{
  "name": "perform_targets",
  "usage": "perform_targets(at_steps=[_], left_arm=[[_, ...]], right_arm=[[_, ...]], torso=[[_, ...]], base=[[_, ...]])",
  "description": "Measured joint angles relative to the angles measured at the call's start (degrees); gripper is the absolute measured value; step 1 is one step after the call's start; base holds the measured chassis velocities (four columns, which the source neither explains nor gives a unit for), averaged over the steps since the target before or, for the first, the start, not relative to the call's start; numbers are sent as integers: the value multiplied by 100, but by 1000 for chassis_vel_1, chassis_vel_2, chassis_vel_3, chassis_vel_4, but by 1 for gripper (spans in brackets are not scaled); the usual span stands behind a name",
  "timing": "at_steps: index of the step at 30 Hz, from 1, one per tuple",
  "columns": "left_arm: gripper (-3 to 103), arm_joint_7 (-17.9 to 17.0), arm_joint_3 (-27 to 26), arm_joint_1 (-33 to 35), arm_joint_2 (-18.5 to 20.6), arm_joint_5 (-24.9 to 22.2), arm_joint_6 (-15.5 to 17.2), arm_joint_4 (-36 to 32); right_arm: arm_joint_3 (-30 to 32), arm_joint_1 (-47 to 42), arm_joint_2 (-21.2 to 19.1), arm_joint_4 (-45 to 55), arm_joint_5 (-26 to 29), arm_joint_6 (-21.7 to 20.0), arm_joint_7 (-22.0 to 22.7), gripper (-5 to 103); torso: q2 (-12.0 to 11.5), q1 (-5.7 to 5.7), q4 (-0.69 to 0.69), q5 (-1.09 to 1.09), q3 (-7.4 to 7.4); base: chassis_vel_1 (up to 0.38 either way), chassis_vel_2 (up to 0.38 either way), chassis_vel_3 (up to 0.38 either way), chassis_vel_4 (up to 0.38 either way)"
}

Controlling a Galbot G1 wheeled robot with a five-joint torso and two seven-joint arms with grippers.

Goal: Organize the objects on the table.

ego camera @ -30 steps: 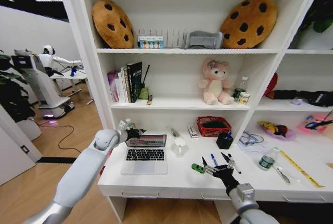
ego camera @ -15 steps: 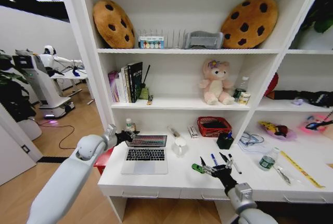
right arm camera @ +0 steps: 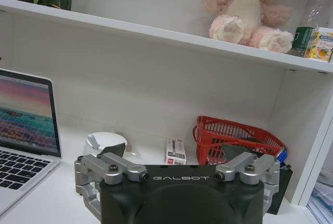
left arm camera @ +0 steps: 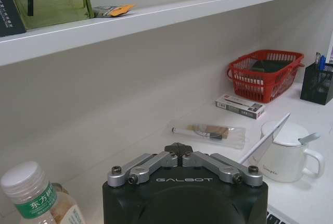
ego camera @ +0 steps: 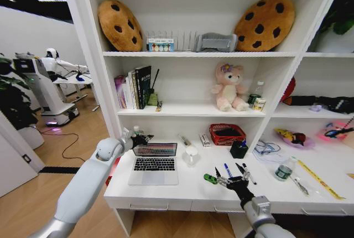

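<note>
- Left gripper point(ego camera: 142, 138) sits at the top left corner of the laptop point(ego camera: 154, 164) lid, above the table point(ego camera: 182, 191). Head view shows dark fingers near the screen edge; I cannot tell whether they are spread or closed, or whether they touch the lid.
- Right gripper point(ego camera: 232, 178) hovers well above the table front, fingers spread wide, holding nothing. In the head view, toy car point(ego camera: 209, 179) appears just beside its left finger; blue pen point(ego camera: 227, 170) and black pen point(ego camera: 248, 176) appear just behind the fingertips.
- Step in hand, as judged: left arm addressing the lid, probably to close it; right arm poised over the small clutter.
- To do it well: put the push on the upper lid edge near the corner and swing along the hinge arc, not straight down. Keep clear of the bottle point(left arm camera: 35, 198) beside the gripper and of the mug point(ego camera: 191, 155) to the laptop's right.
- Laptop: open, screen upright and facing the robot, keyboard toward the front edge, hinge line running left-right along the table.
- Pens: long axes run front to back, slightly slanted. Car: long axis roughly left-right.
</note>
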Motion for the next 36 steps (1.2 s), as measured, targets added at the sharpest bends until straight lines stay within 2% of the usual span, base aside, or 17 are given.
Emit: perform_targets(at_steps=[9, 13, 16, 22, 30, 36], left_arm=[[0, 106, -37, 585, 469, 0, -86, -402], [0, 126, -146, 905, 700, -7, -81, -785], [0, 158, -341, 1343, 954, 2, -79, -1245], [0, 253, -672, 2064, 1206, 204, -143, -1662], [0, 347, -806, 2621, 1268, 522, -329, -1814], [0, 347, -687, 2805, 1101, 757, -417, -1770]], right_arm=[[-99, 145, 23, -100, -41, 8, -24, 100], [-121, 174, 24, -156, -67, 8, -34, 100], [-150, 197, 21, -229, -106, 37, -100, 100], [-251, 314, -18, -296, -132, 64, -115, 100], [-251, 385, -54, -358, -130, 128, -123, 100], [-197, 356, -60, -378, -111, 189, -129, 100]], torso=[[0, 0, 1, 1, -1], [0, 0, 1, -1, 0], [0, 0, -1, -1, 0], [0, 0, 1, 0, 0], [0, 0, 1, 0, -1], [1, 0, 0, 0, -1]], base=[[0, 0, 0, 0], [0, 0, 0, 0], [0, 0, 0, 0], [0, 0, 0, 0], [0, 0, 0, 0], [0, 0, 0, 0]])
